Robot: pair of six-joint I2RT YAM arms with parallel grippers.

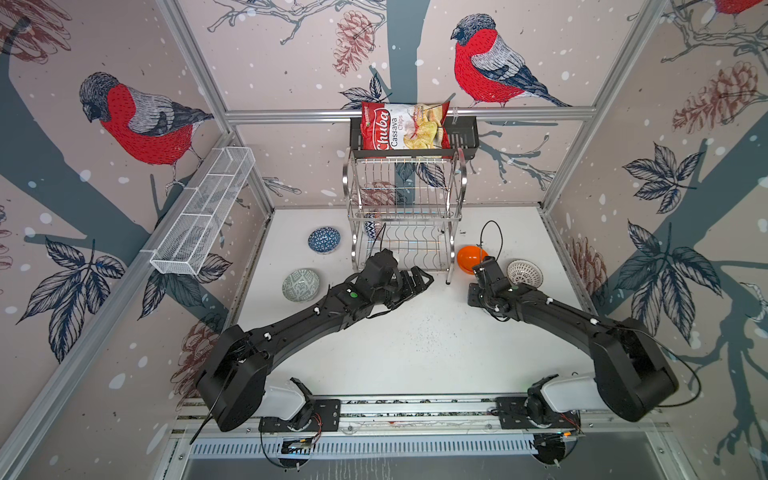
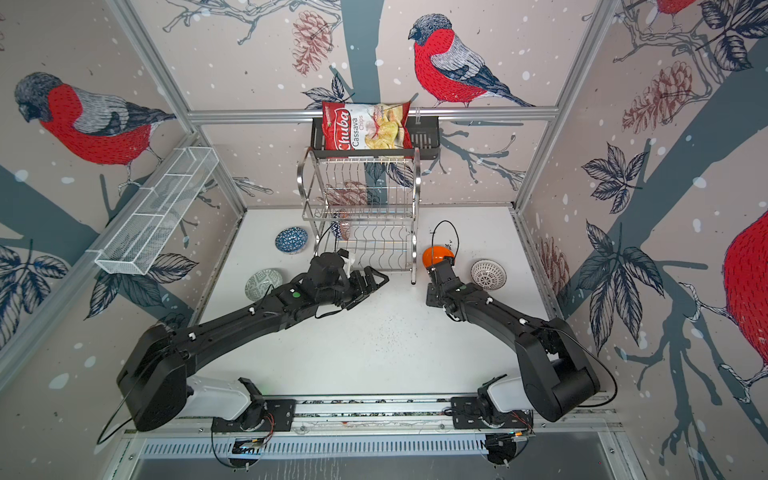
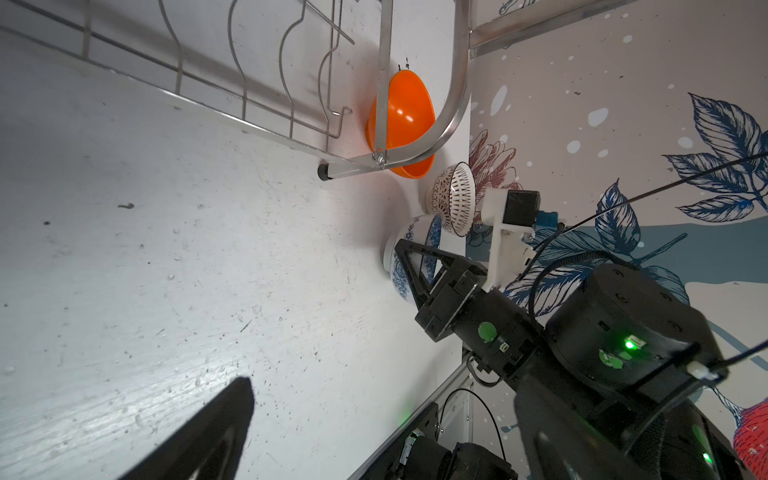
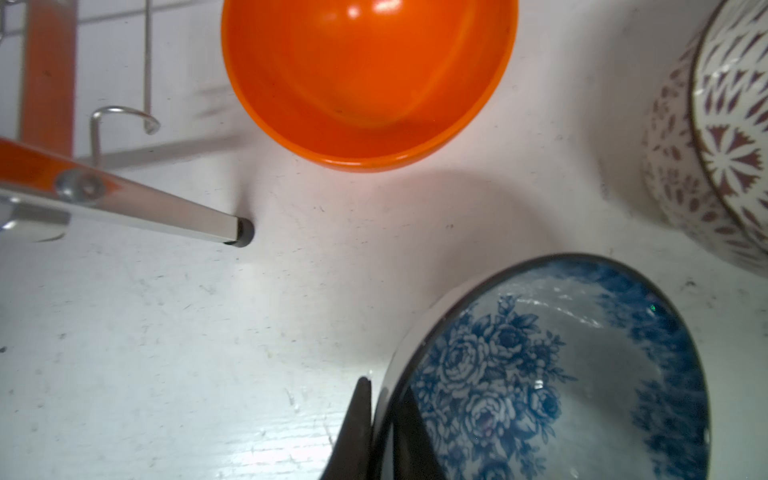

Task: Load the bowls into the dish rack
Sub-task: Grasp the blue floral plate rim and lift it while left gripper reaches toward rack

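Note:
In the right wrist view my right gripper (image 4: pixel 384 415) is shut on the rim of a blue rose-patterned bowl (image 4: pixel 561 374), one finger inside and one outside. This bowl (image 3: pixel 405 257) sits tilted, low over the table. My arm hides it in both top views. Just beyond it sit the orange bowl (image 1: pixel 469 258) and a white bowl with red-brown pattern (image 1: pixel 525 273). My left gripper (image 1: pixel 422 279) hangs open and empty before the dish rack (image 1: pixel 405 208). A patterned bowl (image 1: pixel 371 226) stands in the rack's lower tier. A blue bowl (image 1: pixel 324 240) and a grey-green bowl (image 1: pixel 301 285) lie left of the rack.
A chips bag (image 1: pixel 405 126) fills the black shelf (image 1: pixel 463 139) above the rack. A white mesh basket (image 1: pixel 203 212) hangs on the left wall. The rack's rubber-tipped foot (image 4: pixel 243 232) stands close to the orange bowl (image 4: pixel 365 83).

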